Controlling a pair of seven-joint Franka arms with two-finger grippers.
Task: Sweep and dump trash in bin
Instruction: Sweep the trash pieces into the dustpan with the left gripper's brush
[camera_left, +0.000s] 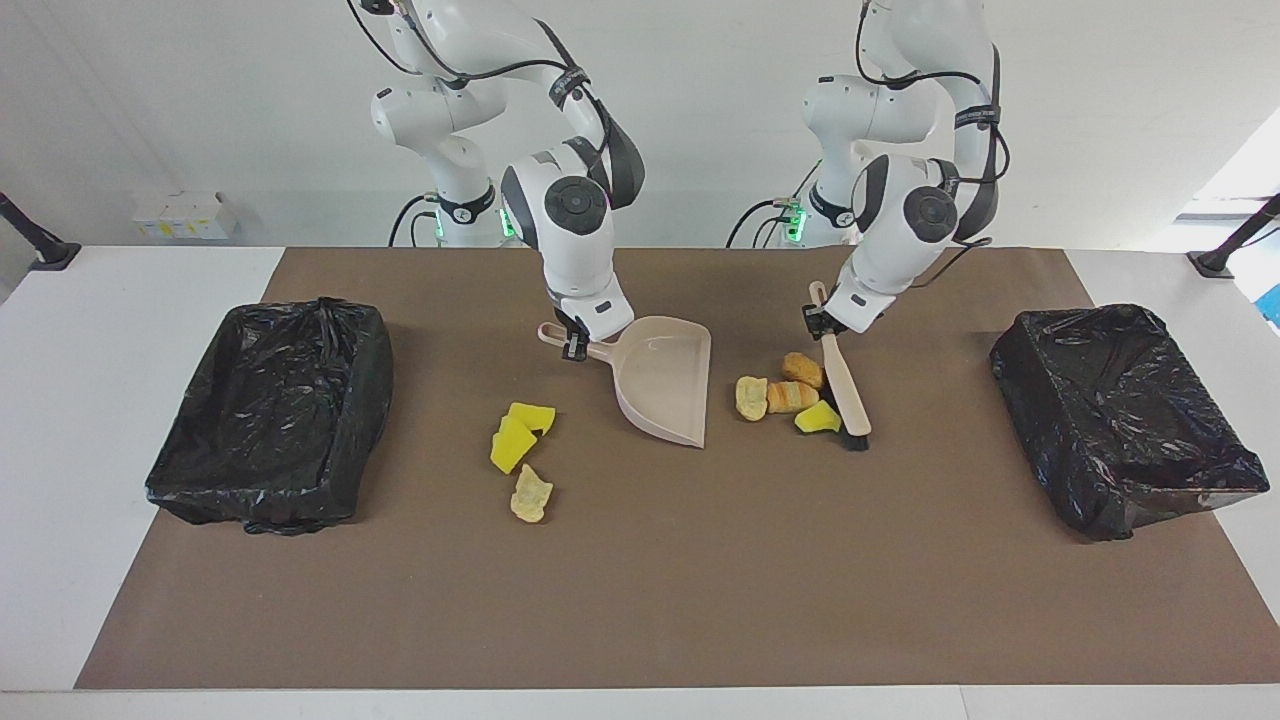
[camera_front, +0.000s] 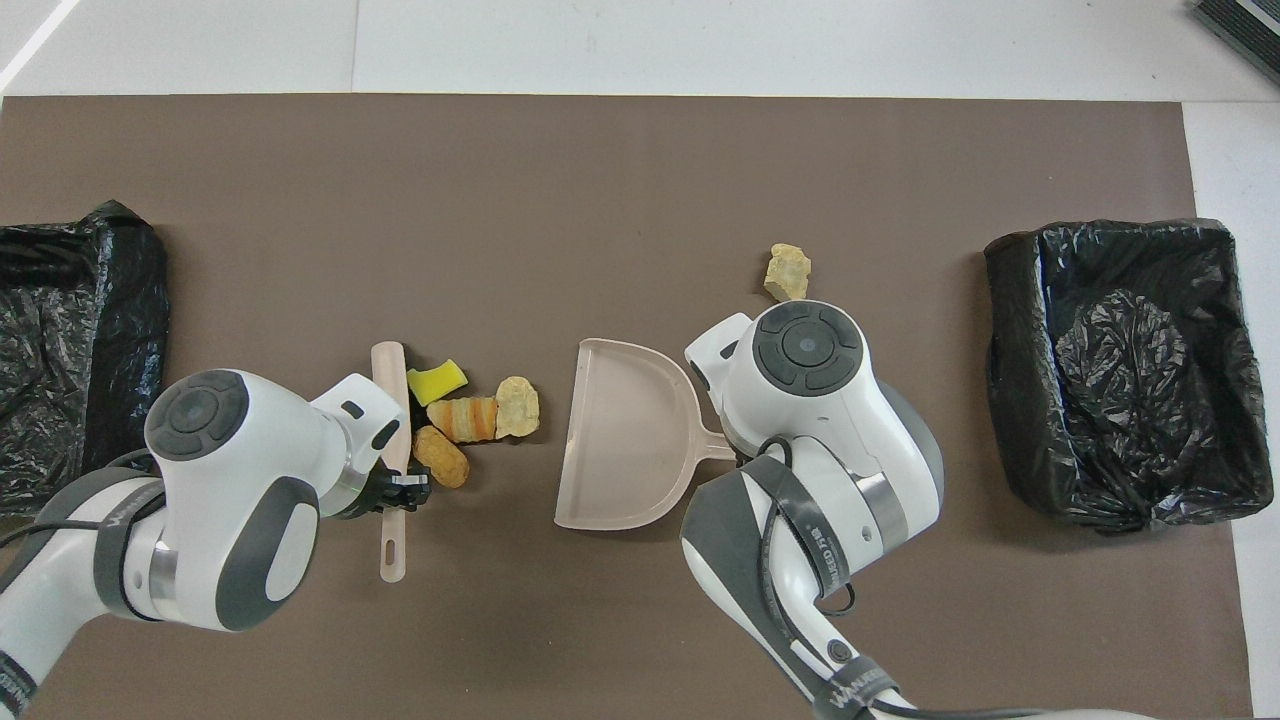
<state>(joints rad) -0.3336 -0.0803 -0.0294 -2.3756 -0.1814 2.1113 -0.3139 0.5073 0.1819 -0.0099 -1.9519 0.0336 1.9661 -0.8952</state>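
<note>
My left gripper is shut on the handle of the beige brush, whose black bristles rest on the mat. Against the brush lie two bread rolls, a pale chip and a green-backed sponge; the overhead view shows this pile too. My right gripper is shut on the handle of the beige dustpan. The pan is empty and its mouth faces the pile. Two yellow sponges and a chip lie beside the pan toward the right arm's end.
Two bins lined with black bags stand on the brown mat, one at the right arm's end and one at the left arm's end. In the overhead view my right arm hides the two sponges; only the chip shows.
</note>
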